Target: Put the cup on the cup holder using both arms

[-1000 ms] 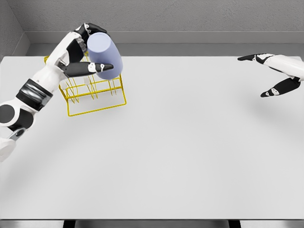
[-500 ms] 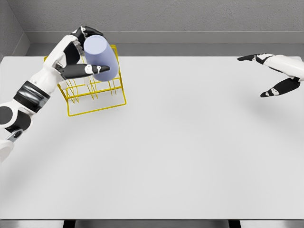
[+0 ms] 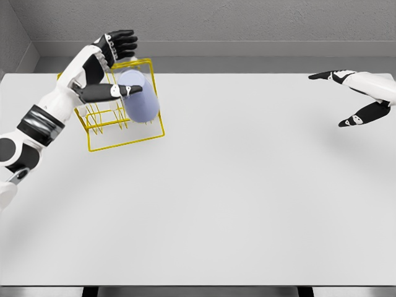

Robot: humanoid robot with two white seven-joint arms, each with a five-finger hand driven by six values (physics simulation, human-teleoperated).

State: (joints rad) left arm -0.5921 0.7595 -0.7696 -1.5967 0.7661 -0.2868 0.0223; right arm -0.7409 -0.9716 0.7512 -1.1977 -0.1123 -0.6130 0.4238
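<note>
Lavender cup (image 3: pixel 141 96) sits tilted inside the yellow wire cup holder (image 3: pixel 119 121) at the far left of the white tabletop (image 3: pixel 235 185). Left hand (image 3: pixel 110 65) just beside it, fingers spread, thumb near the cup, not gripping. Right hand (image 3: pixel 362 93) far right, fingers released, holding nothing.

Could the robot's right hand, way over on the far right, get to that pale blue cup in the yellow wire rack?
Probably not easily. The right hand hovers open at the table's far right, while the pale blue cup sits in the yellow wire rack at far left. Nothing blocks it; the stretch looks long.
</note>
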